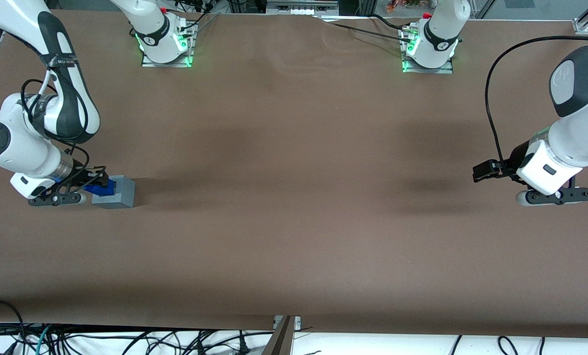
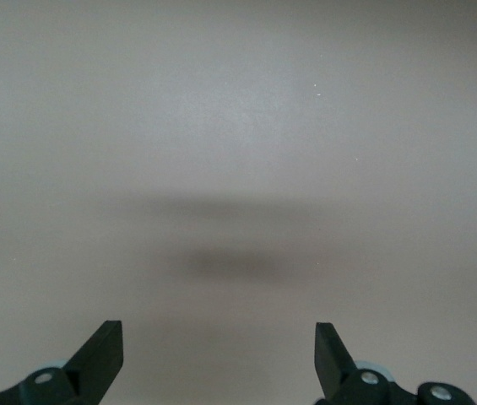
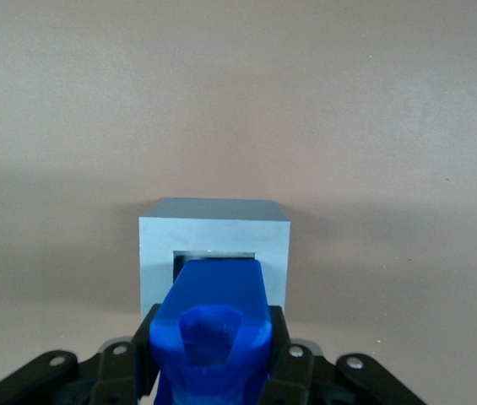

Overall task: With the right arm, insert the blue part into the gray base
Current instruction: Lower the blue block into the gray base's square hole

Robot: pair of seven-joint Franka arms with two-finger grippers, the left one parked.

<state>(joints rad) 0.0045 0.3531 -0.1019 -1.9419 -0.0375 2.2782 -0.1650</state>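
The gray base [image 1: 115, 193] is a light-gray cube on the brown table, toward the working arm's end. In the right wrist view the base [image 3: 213, 240] shows its face with the square hole. My right gripper [image 1: 95, 185] is shut on the blue part [image 1: 100, 187], which it holds upright right at that face. In the right wrist view the blue part [image 3: 211, 321] sits between the black fingers [image 3: 282, 337], and its tip is at the mouth of the hole. I cannot tell how deep it is in.
The brown table [image 1: 294, 197] stretches wide toward the parked arm's end. Two arm bases with green lights [image 1: 165, 47] [image 1: 428, 49] stand at the table's edge farthest from the front camera. Cables lie below the near edge.
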